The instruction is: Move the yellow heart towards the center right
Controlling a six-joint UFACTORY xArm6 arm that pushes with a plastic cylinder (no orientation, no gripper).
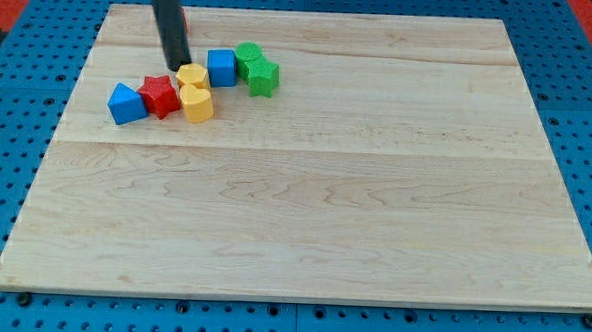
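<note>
The yellow heart [197,103] sits just below and to the view's right of my tip [177,65], in a tight cluster near the board's top left. It is a small glossy block, lobes facing the view's top. I judge the rod is placed on the cluster's upper-left side so a push can drive the heart toward the view's right. There is no hand to clench or release: the rod simply ends in a bare tip, grasping nothing. A second yellow block [192,77], shape unclear, lies just beside my tip on its right, touching the heart. Below-left of my tip are the red block [160,95] and blue block [127,104]; to its right the blue cube [221,67] and two green blocks [257,69], all on the wooden board [374,209].
</note>
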